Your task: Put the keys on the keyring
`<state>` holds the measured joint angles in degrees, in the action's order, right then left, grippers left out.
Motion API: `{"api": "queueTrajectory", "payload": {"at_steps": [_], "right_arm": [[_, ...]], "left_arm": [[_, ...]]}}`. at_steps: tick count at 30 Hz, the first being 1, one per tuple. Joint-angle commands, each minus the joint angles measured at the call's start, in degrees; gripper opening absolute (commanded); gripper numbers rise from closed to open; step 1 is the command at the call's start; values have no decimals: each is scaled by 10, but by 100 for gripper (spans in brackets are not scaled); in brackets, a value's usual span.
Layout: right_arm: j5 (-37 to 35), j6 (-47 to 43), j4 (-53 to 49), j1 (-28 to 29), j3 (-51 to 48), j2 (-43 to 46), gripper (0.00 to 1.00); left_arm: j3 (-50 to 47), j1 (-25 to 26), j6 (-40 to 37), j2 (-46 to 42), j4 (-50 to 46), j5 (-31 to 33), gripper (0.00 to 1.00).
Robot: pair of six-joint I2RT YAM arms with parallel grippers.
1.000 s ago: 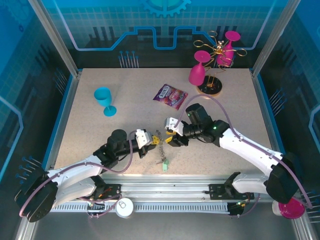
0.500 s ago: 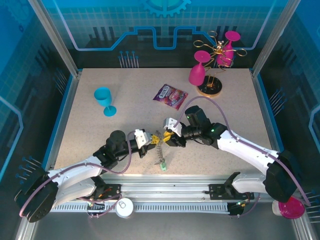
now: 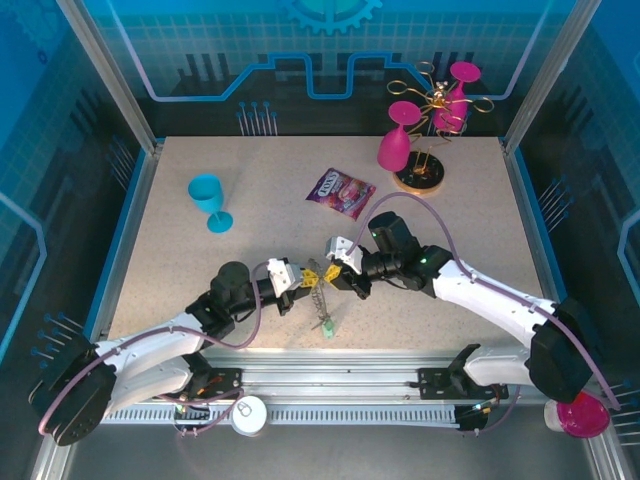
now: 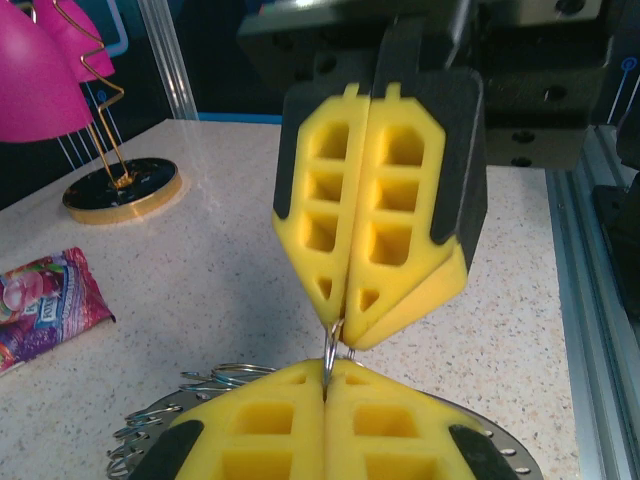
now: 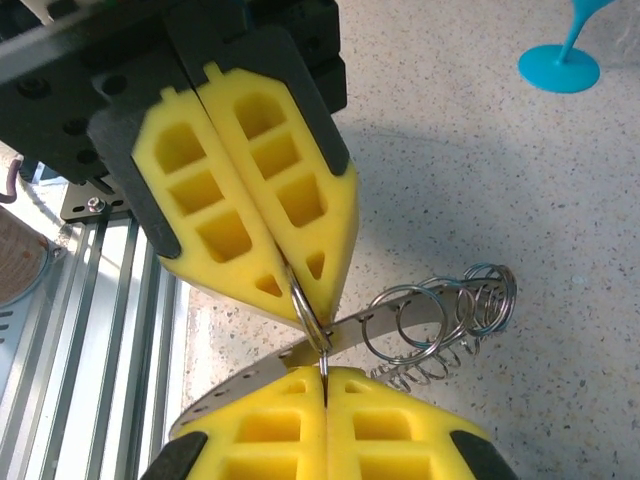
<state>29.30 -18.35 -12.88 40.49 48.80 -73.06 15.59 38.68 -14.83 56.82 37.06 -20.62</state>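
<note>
Speckled beige table (image 3: 250, 165) is walled by blue-lit panels, and the keyring (image 3: 317, 292), a flat dark grey ring edged with small wire loops, is found close to the near edge, between the two arms. The left gripper (image 4: 326, 380) is brought against it from the left with its yellow fingers pressed together. The right gripper (image 5: 323, 385) is set tip to tip against it from the right, its fingers likewise pressed together. One wire loop (image 4: 332, 345) on the keyring's rim is pinched by both pairs of tips, as is seen in both wrist views. The grey plate is tilted behind the tips, and further loops are bunched along its rim. A green key (image 3: 327, 330) is seen just on the near side of the keyring, at the end of a thin line of metal trailing from it; whether it is threaded on a loop cannot be told. Well to the far left of the keyring a blue goblet (image 3: 208, 195) is stood upright, its bowl open upward and plain blue inside. Just beyond the keyring a purple sweet packet (image 3: 341, 192) is laid flat. Far beyond the keyring and to its right a gold wire stand (image 3: 436, 95) is set on a round wooden base (image 3: 419, 177), and two pink goblets (image 3: 393, 150) (image 3: 452, 108) are hung on it bowl downward.
</note>
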Motion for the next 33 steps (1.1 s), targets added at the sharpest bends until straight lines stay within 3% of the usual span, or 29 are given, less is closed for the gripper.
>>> {"api": "queueTrajectory", "payload": {"at_steps": [1, 7, 10, 12, 15, 21, 27, 33], "right_arm": [[4, 6, -42, -2, 36, -29, 0], [20, 15, -42, -2, 54, -41, 0], [11, 23, -9, -9, 33, -13, 29], [14, 20, 20, -12, 19, 8, 35], [25, -1, 53, -14, -15, 27, 37], [45, -18, 73, -12, -13, 15, 35], [56, -20, 91, -12, -10, 3, 27], [71, -33, 98, -12, -8, -7, 1]], "left_arm": [[-2, 0, 15, -12, 64, -22, 0], [-3, 0, 10, -7, 72, -25, 0], [-7, -1, 9, -5, 76, -19, 0], [-10, -1, 11, -2, 82, -19, 0], [-13, -1, 16, 3, 93, -20, 0], [-12, -1, 22, 7, 99, -24, 0], [-12, -1, 27, 9, 100, -27, 0], [-13, 0, 34, 14, 112, -29, 0]]}}
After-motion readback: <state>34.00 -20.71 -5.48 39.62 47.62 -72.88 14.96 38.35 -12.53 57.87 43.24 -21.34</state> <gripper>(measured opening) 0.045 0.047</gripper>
